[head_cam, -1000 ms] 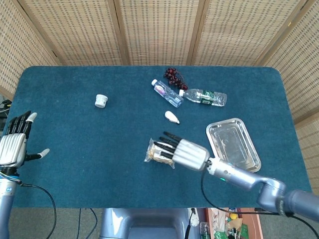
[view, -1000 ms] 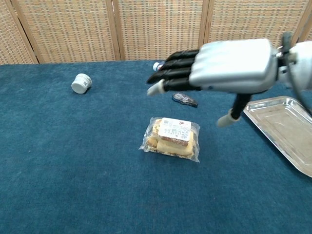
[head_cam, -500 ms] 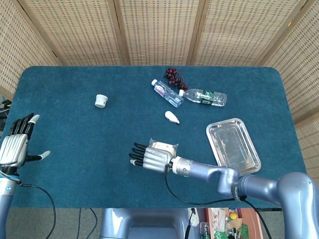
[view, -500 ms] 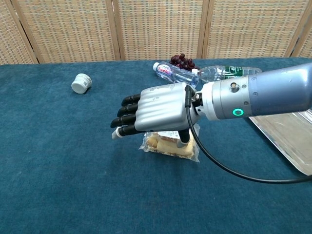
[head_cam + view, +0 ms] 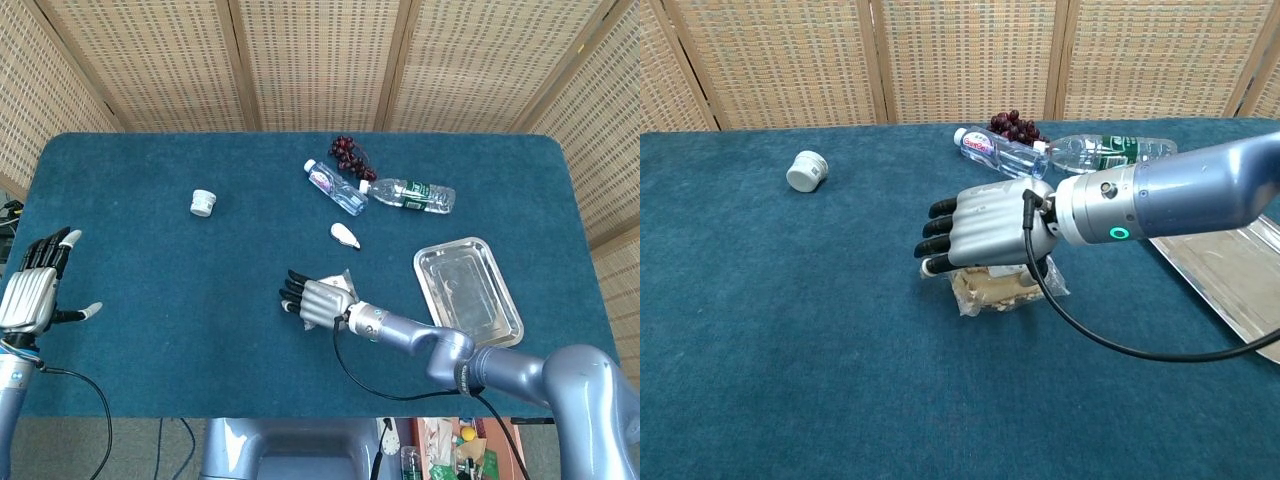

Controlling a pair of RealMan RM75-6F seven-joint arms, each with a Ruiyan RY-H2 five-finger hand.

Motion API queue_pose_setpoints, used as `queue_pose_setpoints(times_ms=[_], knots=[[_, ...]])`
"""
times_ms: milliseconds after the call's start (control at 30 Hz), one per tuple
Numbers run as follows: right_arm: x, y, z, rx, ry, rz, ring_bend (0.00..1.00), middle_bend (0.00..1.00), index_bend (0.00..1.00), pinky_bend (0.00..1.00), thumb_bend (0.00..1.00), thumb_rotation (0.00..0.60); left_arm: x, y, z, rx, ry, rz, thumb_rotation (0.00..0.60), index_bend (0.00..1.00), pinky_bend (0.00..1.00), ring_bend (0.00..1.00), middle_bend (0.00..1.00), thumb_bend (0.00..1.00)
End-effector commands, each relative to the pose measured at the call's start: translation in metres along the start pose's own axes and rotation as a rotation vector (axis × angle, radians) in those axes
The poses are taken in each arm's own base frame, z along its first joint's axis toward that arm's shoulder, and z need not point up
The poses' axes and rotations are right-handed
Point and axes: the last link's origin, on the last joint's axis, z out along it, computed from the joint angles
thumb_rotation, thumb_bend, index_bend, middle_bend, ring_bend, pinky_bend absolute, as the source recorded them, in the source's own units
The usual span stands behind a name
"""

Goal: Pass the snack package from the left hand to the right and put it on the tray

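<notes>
Blue-cloth table [image 5: 150, 300], wicker screens behind. Right hand [image 5: 985, 235] lies on the snack package [image 5: 1005, 285] mid-table, fingers curled over it; firm grip not clear. Left hand [image 5: 30, 295] empty, fingers apart, at table's 9 o'clock. Remaining: carry to tray [image 5: 505, 330], package's 3 o'clock.

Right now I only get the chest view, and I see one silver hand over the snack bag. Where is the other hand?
Observer: The left hand hangs at the left edge of the table, holding nothing, fingers spread.
Visitor: Is the tray empty? The arm blocks part of it for me.
Observer: The head view shows the whole tray, and nothing lies in it.
Visitor: Is anything hiding behind that hand?
Observer: Yes, a small white object lies just beyond the right hand.
</notes>
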Motion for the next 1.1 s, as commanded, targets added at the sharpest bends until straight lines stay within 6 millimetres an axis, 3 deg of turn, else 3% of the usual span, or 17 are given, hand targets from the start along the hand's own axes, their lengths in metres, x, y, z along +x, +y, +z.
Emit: queue_pose_setpoints(times_ms=[33,133,200,400,600,800,933,967,1100], knots=[[-0.005,-0.001,0.001,-0.012,-0.007,0.003,0.13,0.22,0.27,0.08,0.0,0.6,0.0,0.0,0.0,-0.003,-0.003,-0.001,0.6,0.0,0.0,0.0,0.0,0.0],[-0.006,-0.001,0.0,-0.017,0.013,0.016,0.32,0.41,0.44,0.35,0.05,0.6,-0.001,0.001,0.001,-0.005,-0.008,-0.003,0.6,0.0,0.0,0.0,0.0,0.0],[-0.006,0.0,-0.002,-0.022,0.036,0.013,0.39,0.49,0.5,0.45,0.12,0.6,-0.001,0.001,0.001,-0.005,-0.014,-0.005,0.6,0.0,0.0,0.0,0.0,0.0],[0.001,0.016,-0.015,-0.056,0.117,-0.023,0.44,0.54,0.54,0.5,0.19,0.6,-0.001,0.0,0.002,-0.006,-0.021,-0.012,0.6,0.0,0.0,0.0,0.0,0.0],[0.005,0.052,-0.062,-0.143,0.139,-0.062,0.44,0.54,0.54,0.5,0.19,0.6,-0.003,0.001,0.003,-0.01,-0.036,-0.014,0.6,0.0,0.0,0.0,0.0,0.0],[-0.043,0.072,-0.134,-0.238,-0.027,-0.061,0.44,0.54,0.54,0.5,0.19,0.6,-0.004,0.004,0.002,-0.027,-0.043,-0.012,0.6,0.0,0.0,0.0,0.0,0.0],[-0.069,0.071,-0.156,-0.259,-0.099,-0.043,0.44,0.54,0.54,0.5,0.19,0.6,-0.005,0.005,0.001,-0.032,-0.044,-0.01,0.6,0.0,0.0,0.0,0.0,0.0],[-0.088,0.066,-0.168,-0.269,-0.154,-0.016,0.44,0.54,0.54,0.5,0.19,0.6,-0.005,0.007,0.0,-0.038,-0.045,-0.006,0.6,0.0,0.0,0.0,0.0,0.0],[-0.115,0.053,-0.18,-0.263,-0.195,0.03,0.44,0.54,0.54,0.5,0.19,0.6,-0.006,0.009,-0.001,-0.043,-0.044,-0.001,0.6,0.0,0.0,0.0,0.0,0.0]])
